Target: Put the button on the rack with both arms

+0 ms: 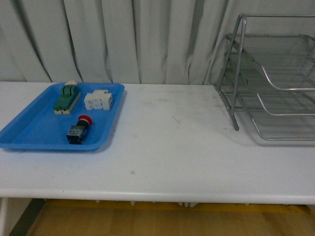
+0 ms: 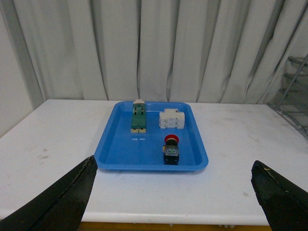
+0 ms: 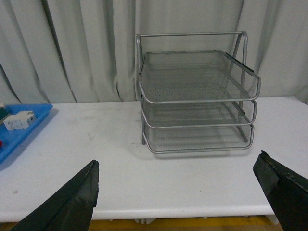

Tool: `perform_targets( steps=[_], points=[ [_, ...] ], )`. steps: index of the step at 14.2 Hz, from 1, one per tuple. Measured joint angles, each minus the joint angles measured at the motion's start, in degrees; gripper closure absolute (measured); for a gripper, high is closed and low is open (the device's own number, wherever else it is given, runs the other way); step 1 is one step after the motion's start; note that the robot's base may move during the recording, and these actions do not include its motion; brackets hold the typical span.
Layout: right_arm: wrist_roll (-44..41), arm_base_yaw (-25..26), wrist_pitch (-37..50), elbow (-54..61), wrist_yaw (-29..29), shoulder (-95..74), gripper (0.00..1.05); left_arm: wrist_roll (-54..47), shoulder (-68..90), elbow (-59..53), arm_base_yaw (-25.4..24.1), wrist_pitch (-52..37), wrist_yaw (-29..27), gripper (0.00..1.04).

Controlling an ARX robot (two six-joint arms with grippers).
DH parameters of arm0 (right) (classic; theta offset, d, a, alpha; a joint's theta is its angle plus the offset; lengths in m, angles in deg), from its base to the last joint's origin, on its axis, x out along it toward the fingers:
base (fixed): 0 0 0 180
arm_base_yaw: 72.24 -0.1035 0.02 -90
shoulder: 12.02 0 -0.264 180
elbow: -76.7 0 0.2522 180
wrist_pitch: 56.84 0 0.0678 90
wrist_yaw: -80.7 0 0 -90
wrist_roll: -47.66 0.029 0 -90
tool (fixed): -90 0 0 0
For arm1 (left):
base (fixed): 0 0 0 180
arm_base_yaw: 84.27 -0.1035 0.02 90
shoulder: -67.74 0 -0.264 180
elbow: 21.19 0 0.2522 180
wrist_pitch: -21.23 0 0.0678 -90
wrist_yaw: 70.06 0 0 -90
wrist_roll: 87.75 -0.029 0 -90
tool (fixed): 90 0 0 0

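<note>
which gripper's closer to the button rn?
Left. The left gripper faces the button in the blue tray, short of it; the right gripper faces the rack, away from the tray.

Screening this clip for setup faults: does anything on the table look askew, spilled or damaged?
Nothing stands out. The button lies in the blue tray with the white block and green-and-cream block; the rack stands upright on the table, tiers empty.

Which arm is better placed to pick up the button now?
Left: the open left gripper faces the button in the blue tray; the right gripper faces the rack instead.
</note>
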Motion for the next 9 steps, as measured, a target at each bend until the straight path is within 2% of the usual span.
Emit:
perform_targets(
  steps=[9],
  points=[
    [0.0, 0.0, 0.0, 0.0, 0.0, 0.0, 0.06, 0.0, 0.0, 0.0, 0.0, 0.0, 0.0, 0.07]
  ],
)
